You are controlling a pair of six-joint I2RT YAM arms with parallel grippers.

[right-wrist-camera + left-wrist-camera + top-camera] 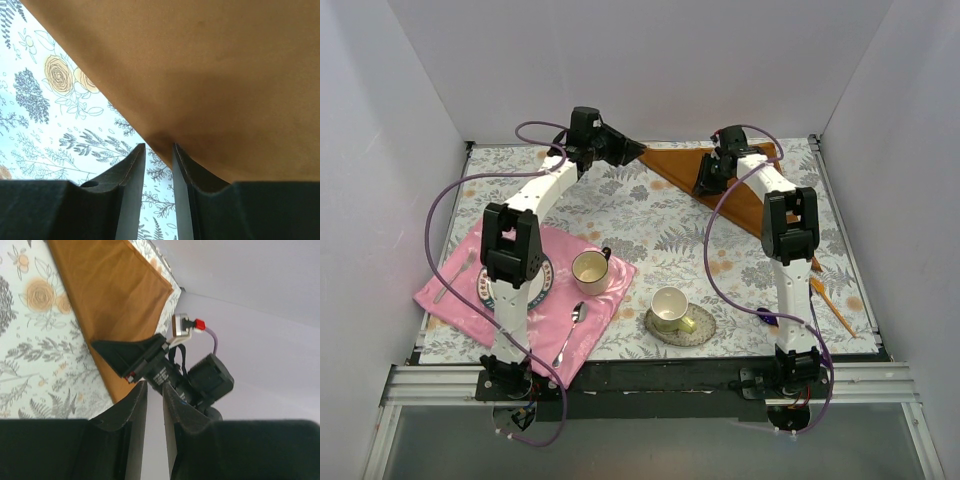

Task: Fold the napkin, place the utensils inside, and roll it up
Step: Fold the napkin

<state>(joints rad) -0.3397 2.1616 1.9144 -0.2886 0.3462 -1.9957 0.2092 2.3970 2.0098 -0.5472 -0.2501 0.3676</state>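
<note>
The rust-orange napkin (705,172) lies folded into a triangle at the back of the table, and fills the top of the right wrist view (215,75). My left gripper (632,150) is in the air, well above the table, its jaws a narrow gap apart with nothing between them (155,390). My right gripper (705,185) sits at the napkin's slanted front edge. Its jaws (159,150) are slightly apart, with the cloth's edge just at the fingertips. An orange knife (832,306) lies at the right edge. A purple piece (766,317) shows beside the right arm; the rest is hidden.
A pink cloth (460,300) at the front left carries a plate (542,285), a cup (591,270) and a silver spoon (570,335). A second cup on a saucer (672,310) stands at front centre. White walls enclose the table.
</note>
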